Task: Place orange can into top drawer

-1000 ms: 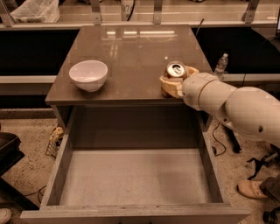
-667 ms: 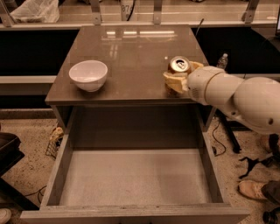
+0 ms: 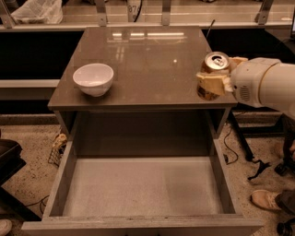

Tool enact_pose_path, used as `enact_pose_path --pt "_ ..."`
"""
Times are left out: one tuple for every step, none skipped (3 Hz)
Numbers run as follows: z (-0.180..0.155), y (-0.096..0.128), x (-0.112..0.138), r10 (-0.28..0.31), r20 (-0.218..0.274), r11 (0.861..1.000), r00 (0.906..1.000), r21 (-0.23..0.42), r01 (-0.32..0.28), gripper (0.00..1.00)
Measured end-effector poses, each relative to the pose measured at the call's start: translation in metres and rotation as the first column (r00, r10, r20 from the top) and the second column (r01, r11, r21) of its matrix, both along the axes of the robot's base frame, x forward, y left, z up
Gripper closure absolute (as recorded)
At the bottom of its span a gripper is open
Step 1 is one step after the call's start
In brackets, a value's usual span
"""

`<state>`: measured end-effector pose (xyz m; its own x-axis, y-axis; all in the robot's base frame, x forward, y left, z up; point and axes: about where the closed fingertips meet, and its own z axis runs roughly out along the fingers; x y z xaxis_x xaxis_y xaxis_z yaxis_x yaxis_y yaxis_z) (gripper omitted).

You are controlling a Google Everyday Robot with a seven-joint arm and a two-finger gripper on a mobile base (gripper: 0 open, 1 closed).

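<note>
The orange can [image 3: 213, 64] is upright, held off the cabinet top at its right front corner. My gripper [image 3: 216, 77] is shut on the can, its pale fingers [image 3: 211, 84] wrapped around the can's body; the white arm reaches in from the right. The top drawer [image 3: 143, 184] is pulled fully open below the cabinet top, with a pale speckled floor and nothing in it. The can hangs above and behind the drawer's right side.
A white bowl [image 3: 93, 79] stands at the left front of the brown cabinet top [image 3: 143, 55]. A plastic bag [image 3: 37, 11] lies at the back left. A person's shoe [image 3: 269, 200] and cables [image 3: 256, 166] are on the floor at right.
The gripper has lifted the can off the cabinet top and carried it to the right and slightly forward. The bowl and drawer have not moved.
</note>
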<state>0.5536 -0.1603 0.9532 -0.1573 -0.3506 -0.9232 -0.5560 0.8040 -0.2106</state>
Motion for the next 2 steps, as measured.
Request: enact_pose_path --pt "-0.04 -0.007 -0.033 0.046 -0.064 0.998 0.9969 0.054 -0.042 1.0" --pt "-0.114 0.017 -0.068 0.126 -0.088 0.982 0.9882 0.154 -0.112 1.0"
